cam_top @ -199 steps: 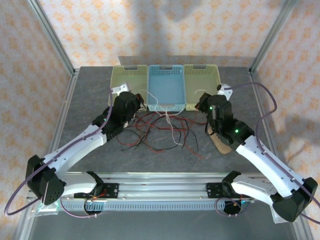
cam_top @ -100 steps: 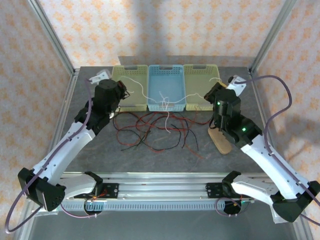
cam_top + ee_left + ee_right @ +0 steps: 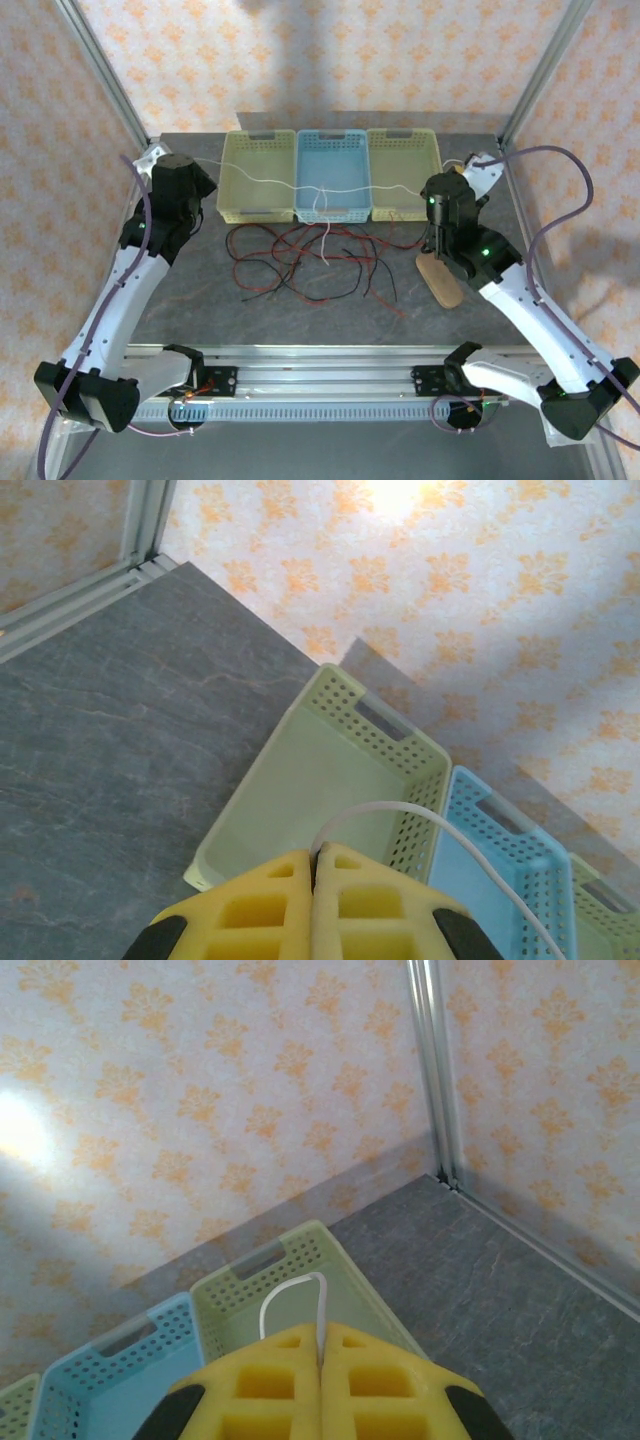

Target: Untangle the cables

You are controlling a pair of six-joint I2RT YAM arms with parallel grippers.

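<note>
**Top external: white cable strung between two clamped grippers**

Top external showed the left gripper and right gripper well apart near the back corners of the table. Each pinched an end of the white cable. It ran above the row of baskets and dipped mid-span into the red and black cables heaped in front. The step looked like drawing the white one free. Doing it well meant raising both ends evenly and slowly, so the snagged middle slid out instead of dragging the heap. Both arms reached outward and up.

Left wrist showed the left gripper with its yellow pads pressed together on the white cable. The cable arced right over the yellow-green basket toward the blue basket.

Right wrist showed the right gripper closed likewise. A loop of white cable rose from its tips, before a yellow-green basket.
</note>
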